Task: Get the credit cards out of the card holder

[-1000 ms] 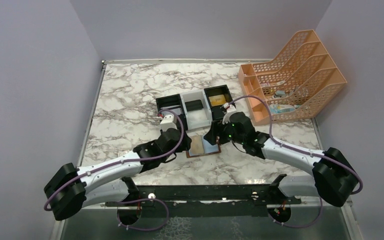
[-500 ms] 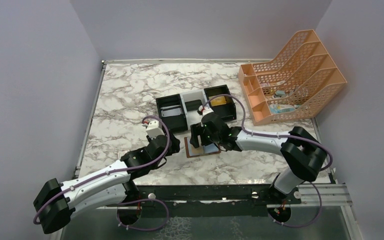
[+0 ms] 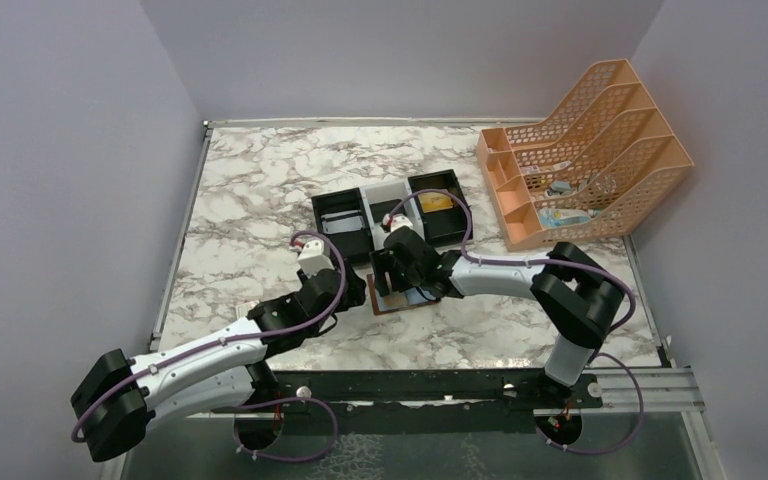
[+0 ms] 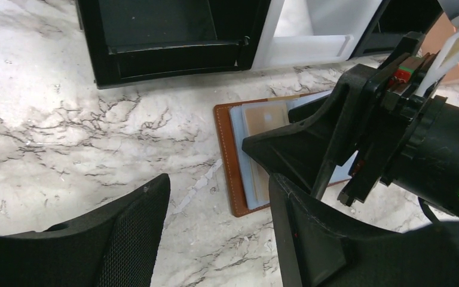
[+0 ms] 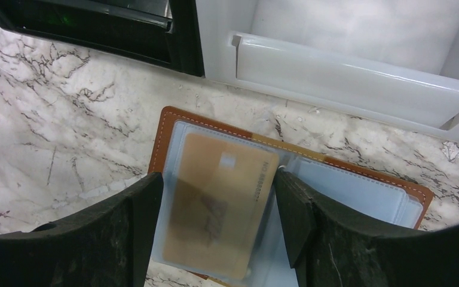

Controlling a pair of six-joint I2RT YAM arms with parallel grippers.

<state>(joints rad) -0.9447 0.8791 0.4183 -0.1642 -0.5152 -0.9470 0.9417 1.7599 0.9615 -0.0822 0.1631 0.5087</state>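
Observation:
The brown leather card holder lies open and flat on the marble, just in front of the tray. A gold credit card sits in its left blue-grey sleeve, also seen from the left wrist as a gold card. My right gripper hangs open low over that card, one finger on either side of the sleeve; contact cannot be told. From above, the right gripper covers most of the holder. My left gripper is open over bare marble at the holder's left edge, holding nothing.
A black-white-black three-compartment tray stands behind the holder, with a gold card in its right compartment. An orange file rack holding small items stands at the back right. The right arm's body crowds the left gripper's right side.
My right gripper has slid left over the card holder and now straddles the gold card. My left gripper has drawn back to the left off the holder, and its jaws have widened.

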